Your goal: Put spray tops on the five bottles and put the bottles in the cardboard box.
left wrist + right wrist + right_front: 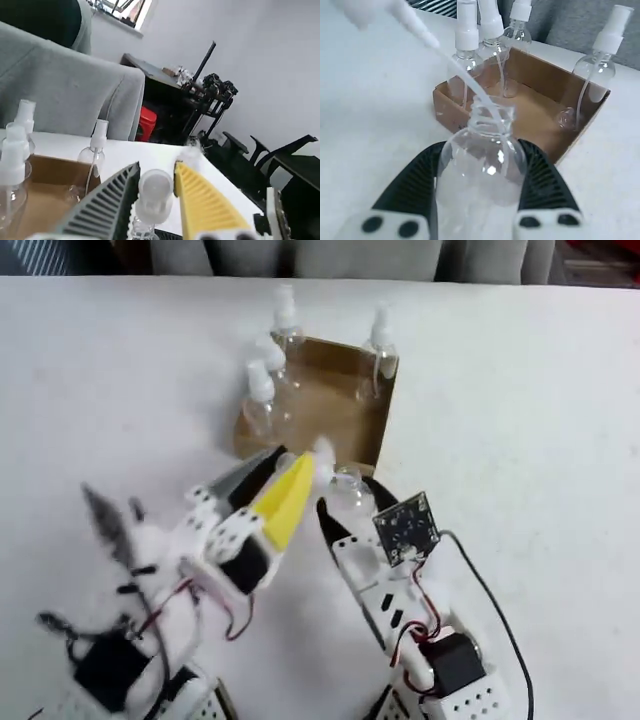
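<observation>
On the desk (520, 390) stands the cardboard box (540, 82), with four capped bottles (467, 55) standing inside. Just beside it, the right fingers (542, 175) clamp the fifth bottle (480, 175). The left fingers (205, 200) pinch its spray top (155, 190), whose dip tube (465, 82) enters the neck. We judge seating to be next: we should keep the top plumb over the neck, lower it, then twist with the bottle held steady.
</observation>
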